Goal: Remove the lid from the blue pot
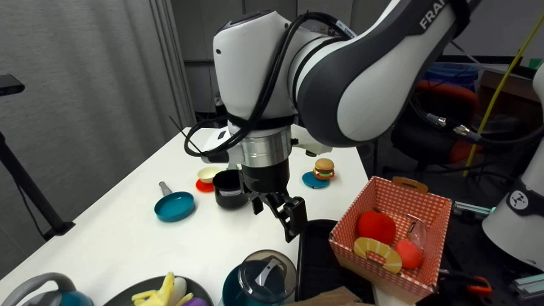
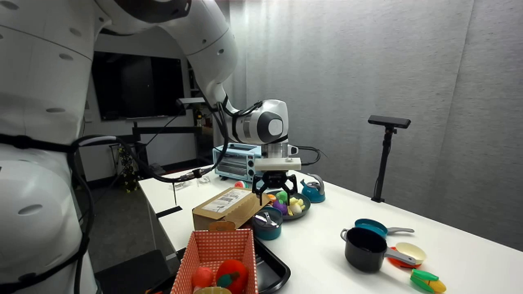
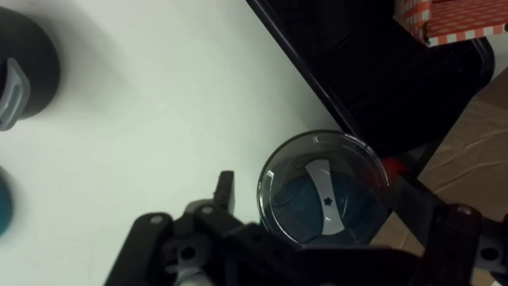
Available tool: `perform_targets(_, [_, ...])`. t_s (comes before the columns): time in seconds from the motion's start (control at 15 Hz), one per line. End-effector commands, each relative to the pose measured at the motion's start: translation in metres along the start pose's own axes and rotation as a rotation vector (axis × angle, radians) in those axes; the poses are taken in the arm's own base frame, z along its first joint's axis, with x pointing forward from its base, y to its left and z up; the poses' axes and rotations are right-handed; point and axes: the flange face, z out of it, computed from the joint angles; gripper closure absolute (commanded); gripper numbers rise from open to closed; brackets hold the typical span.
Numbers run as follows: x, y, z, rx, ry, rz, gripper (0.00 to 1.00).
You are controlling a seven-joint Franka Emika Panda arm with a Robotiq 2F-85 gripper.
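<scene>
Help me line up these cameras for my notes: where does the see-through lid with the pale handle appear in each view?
In an exterior view: the lid is at bottom centre, below the gripper; the red-checked box is up and right.
In an exterior view: the lid is low, near mid-width; the red-checked box is below left.
In the wrist view: the lid is right of and below centre; the red-checked box is top right.
Shared landmark: the red-checked box.

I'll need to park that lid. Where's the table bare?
Bare: the white table between the blue pot, black pot and teal pan. Crowded: the blue pot's other sides, hemmed by black tray, cardboard box and food-filled pan.
</scene>
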Motion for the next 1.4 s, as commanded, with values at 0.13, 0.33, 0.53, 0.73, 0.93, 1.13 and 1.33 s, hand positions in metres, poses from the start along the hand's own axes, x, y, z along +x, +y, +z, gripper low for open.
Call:
perform_targets(0.13, [0.012,0.0,0.005,0.018,0.091,-0.082,0.0])
perform_targets(0.33, [0.01,0.002,0.012,0.056,0.127,-0.095,0.0])
perform_targets(0.53, [0.007,0.002,0.022,0.089,0.145,-0.117,0.0])
perform_targets(0.73, [0.006,-0.001,0.031,0.103,0.154,-0.146,0.0])
perform_targets(0.93, [0.008,-0.005,0.038,0.081,0.154,-0.171,0.0])
perform_targets(1.13, [0.01,-0.008,0.044,0.065,0.159,-0.186,0.0])
perform_targets(1.33, [0.011,-0.004,0.051,0.049,0.163,-0.188,0.0])
